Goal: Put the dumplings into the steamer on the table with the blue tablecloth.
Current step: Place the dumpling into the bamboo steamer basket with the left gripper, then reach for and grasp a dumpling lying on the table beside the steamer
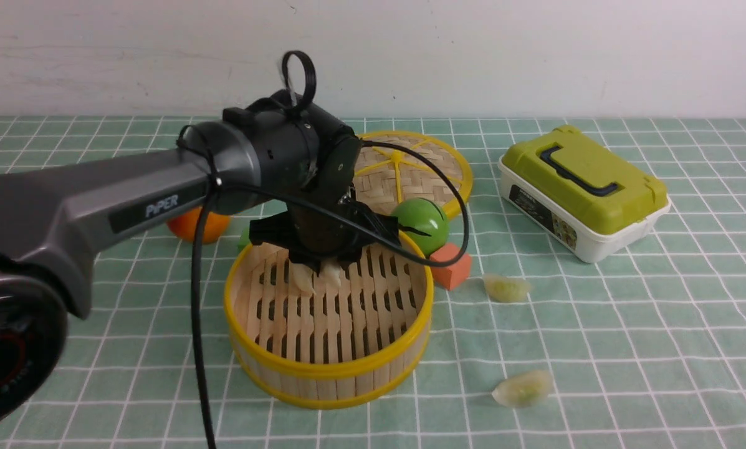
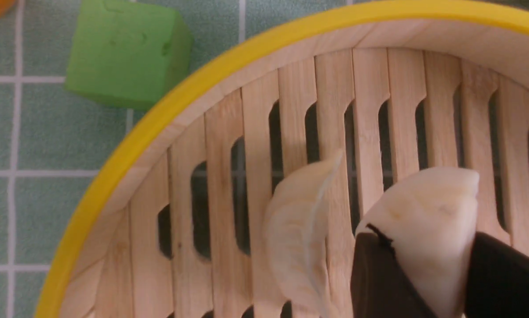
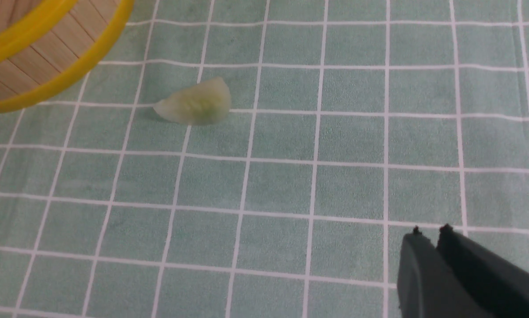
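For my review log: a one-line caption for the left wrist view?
Left fingers grip a white dumpling inside the steamer, beside a second dumpling lying on its slats.

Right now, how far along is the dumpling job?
Nearly halfway. Done: one white dumpling lies on the steamer slats. In hand: the left gripper holds a second white dumpling low inside the steamer. Left: a far green dumpling and a near green dumpling lie on the tablecloth right of the steamer; the right gripper, shut and empty, hovers over cloth.
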Robot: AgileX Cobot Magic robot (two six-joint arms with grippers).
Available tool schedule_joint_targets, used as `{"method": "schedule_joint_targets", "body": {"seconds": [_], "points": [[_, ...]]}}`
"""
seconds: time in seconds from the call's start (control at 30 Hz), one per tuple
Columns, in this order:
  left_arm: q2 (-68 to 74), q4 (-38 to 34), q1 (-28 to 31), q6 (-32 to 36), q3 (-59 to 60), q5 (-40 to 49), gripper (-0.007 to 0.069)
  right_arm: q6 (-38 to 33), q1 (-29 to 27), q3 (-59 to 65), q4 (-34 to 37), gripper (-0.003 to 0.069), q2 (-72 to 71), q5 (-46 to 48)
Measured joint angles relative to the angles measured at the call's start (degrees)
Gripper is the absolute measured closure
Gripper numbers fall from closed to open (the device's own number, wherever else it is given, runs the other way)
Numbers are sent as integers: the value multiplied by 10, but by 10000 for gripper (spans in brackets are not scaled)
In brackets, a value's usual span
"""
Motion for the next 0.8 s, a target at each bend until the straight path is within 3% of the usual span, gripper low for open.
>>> {"method": "schedule_joint_targets", "body": {"seconds": [0.2,0.33,0.43,0.5,0.53,0.63,0.8], "points": [[16,-24,-5,31,-14,0,335,0,0,-1,7,569,2,44],[8,-28,-5,36,-15,4,249,-23,0,-16,48,473,29,66],[-24,-28,-5,48,-15,25,224,-108,0,-44,116,356,73,72],[-47,-28,-5,59,-15,35,225,-148,0,-56,145,321,97,73],[-90,-30,-5,85,-15,56,237,-199,0,-75,199,288,140,73],[-162,-42,-5,123,-15,94,270,-278,0,-113,261,268,215,71],[-310,-85,-5,189,5,168,395,-380,0,-237,286,261,379,76]]}}
